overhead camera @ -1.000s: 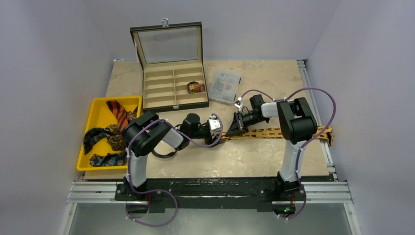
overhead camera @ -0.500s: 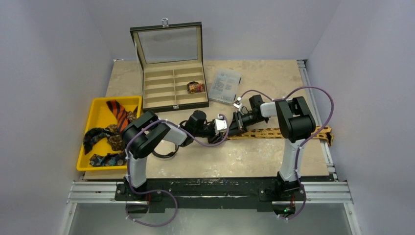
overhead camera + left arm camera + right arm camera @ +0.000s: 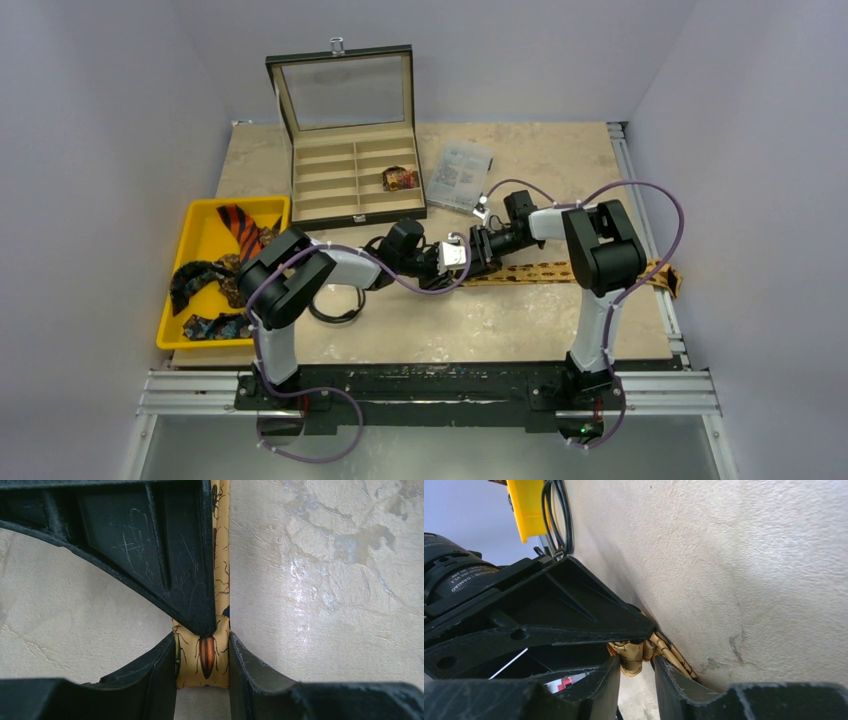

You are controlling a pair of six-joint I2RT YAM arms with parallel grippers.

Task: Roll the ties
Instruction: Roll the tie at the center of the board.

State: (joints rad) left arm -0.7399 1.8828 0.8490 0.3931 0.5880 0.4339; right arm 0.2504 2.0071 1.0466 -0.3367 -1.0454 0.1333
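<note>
The tan-gold tie (image 3: 570, 271) with dark beetle spots lies flat across the right half of the table. Both grippers meet at its left end. My left gripper (image 3: 463, 253) is shut on that end; in the left wrist view (image 3: 202, 667) the tie's tip (image 3: 206, 652) sits squeezed between the fingers (image 3: 159, 672). My right gripper (image 3: 480, 246) is opening around the same folded end (image 3: 633, 656), and its finger (image 3: 150, 555) presses down on the tie from above. An orange black-striped tie (image 3: 240, 227) and dark multicoloured ties (image 3: 200, 276) lie in the yellow tray (image 3: 200, 235).
An open compartment box (image 3: 352, 182) stands at the back with one rolled tie (image 3: 400, 178) in a right cell. A clear plastic packet (image 3: 460, 175) lies beside it. A black cable loop (image 3: 330, 306) lies near the left arm. The tie's wide end hangs at the right table edge (image 3: 668, 280).
My left gripper has stayed next to the right gripper at the tie's end. The right gripper shifted slightly left and back, and the tie's free length has shortened a little.
</note>
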